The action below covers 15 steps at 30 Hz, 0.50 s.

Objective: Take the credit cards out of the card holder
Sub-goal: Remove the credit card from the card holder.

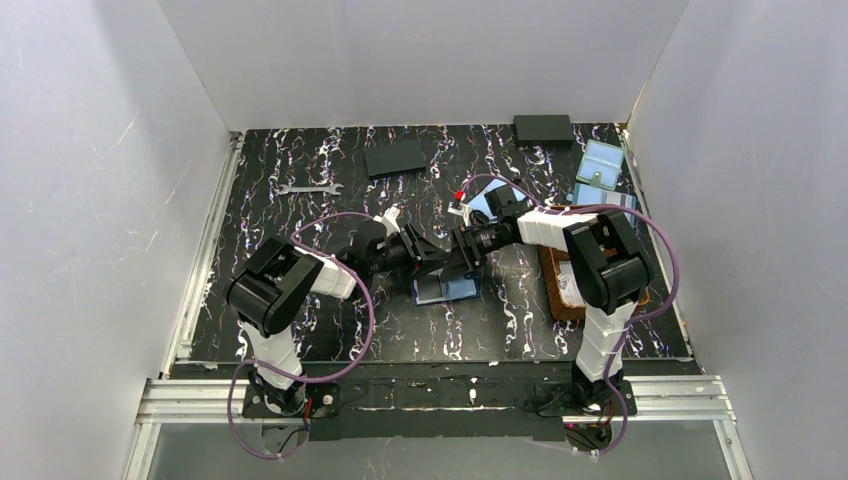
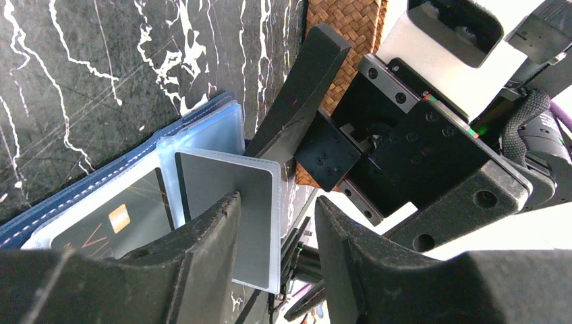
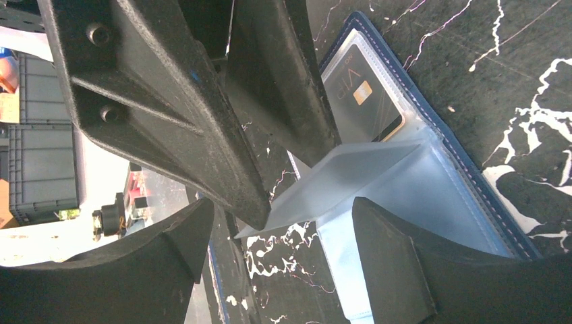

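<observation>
The navy card holder [image 1: 447,291] lies open on the black marbled table, its light blue pockets facing up [image 3: 432,202]. A dark credit card [image 2: 115,223] with a gold chip sits in a pocket [image 3: 364,101]. One clear pocket leaf [image 2: 229,202] stands lifted off the holder, a grey card inside. My left gripper [image 2: 278,202] straddles that leaf's free edge with its jaws apart; the leaf lies close to one finger [image 2: 202,250] and a gap shows to the other. My right gripper [image 3: 283,206] hangs open just over the holder, facing the left one [image 1: 462,255].
A brown woven tray [image 1: 565,285] sits right of the holder, close behind the right gripper [image 2: 351,27]. Two flat black pads [image 1: 396,157] [image 1: 543,128] lie at the back, pale blue pouches [image 1: 603,165] at the back right, a wrench [image 1: 308,188] at the back left.
</observation>
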Each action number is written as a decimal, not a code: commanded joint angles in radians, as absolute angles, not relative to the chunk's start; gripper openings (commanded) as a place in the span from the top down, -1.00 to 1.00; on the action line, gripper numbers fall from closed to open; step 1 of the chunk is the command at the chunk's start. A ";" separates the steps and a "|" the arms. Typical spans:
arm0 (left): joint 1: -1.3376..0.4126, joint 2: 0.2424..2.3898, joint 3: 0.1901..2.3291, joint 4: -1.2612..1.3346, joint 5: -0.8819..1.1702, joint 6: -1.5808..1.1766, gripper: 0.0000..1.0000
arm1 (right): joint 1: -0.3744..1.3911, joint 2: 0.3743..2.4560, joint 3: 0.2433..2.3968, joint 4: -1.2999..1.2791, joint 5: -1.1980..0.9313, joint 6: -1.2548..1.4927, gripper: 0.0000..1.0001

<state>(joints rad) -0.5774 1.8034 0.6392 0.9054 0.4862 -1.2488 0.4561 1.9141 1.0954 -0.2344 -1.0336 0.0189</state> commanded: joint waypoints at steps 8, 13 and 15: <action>-0.580 1.812 0.683 0.935 0.497 -1.260 0.21 | 0.443 1.902 1.089 -0.233 -0.970 0.020 -0.48; -0.578 1.799 0.669 0.936 0.480 -1.252 0.22 | 0.438 1.890 1.086 -0.238 -0.933 0.018 0.11; -0.575 1.781 0.651 0.937 0.466 -1.239 0.22 | 0.433 1.884 1.083 -0.239 -0.919 0.017 0.15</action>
